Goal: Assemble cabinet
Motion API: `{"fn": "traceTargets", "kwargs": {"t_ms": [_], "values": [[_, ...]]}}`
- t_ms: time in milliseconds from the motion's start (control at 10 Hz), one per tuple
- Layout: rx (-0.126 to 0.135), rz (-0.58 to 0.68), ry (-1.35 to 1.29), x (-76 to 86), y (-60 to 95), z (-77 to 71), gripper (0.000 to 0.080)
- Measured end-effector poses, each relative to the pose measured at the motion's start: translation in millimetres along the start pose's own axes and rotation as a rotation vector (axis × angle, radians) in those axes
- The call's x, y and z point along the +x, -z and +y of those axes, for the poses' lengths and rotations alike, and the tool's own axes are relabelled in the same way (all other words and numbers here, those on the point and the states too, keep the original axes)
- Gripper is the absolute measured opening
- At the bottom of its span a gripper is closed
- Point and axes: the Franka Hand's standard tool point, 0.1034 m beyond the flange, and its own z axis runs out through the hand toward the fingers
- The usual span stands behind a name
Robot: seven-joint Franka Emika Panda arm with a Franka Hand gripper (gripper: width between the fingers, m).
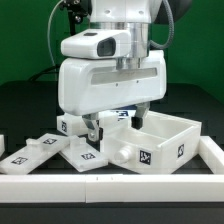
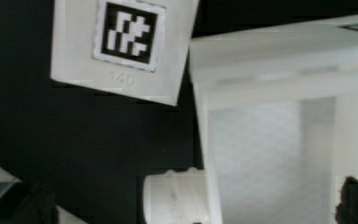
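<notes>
The gripper (image 1: 118, 130) hangs low in the centre of the exterior frame, over the left end of the cabinet (image 1: 165, 152). Its fingers stand wide apart, released, nothing clamped between them. The cabinet, an open white box with one tag on each of its two near walls, sits at the lower right. Loose panels (image 1: 55, 152) lie jumbled at the lower left on the black table (image 1: 25, 112), the nearest just beside the box. A white rail (image 1: 120, 186) runs along the bottom edge. The wrist view shows a tagged panel (image 2: 123, 45), a round white knob (image 2: 176, 198), and one dark finger (image 2: 357, 198) on each side of the knob.
</notes>
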Motion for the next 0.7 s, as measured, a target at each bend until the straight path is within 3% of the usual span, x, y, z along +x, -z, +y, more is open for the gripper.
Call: {"fn": "traceTargets", "kwargs": {"t_ms": [200, 400, 700], "values": [[0.003, -0.002, 0.0, -0.8, -1.8, -0.9, 0.0796], [0.033, -0.04, -0.015, -4.8, -12.9, -0.9, 0.0796], [0.044, -0.052, -0.019, -3.9, -19.6, -0.1, 0.0796]]}}
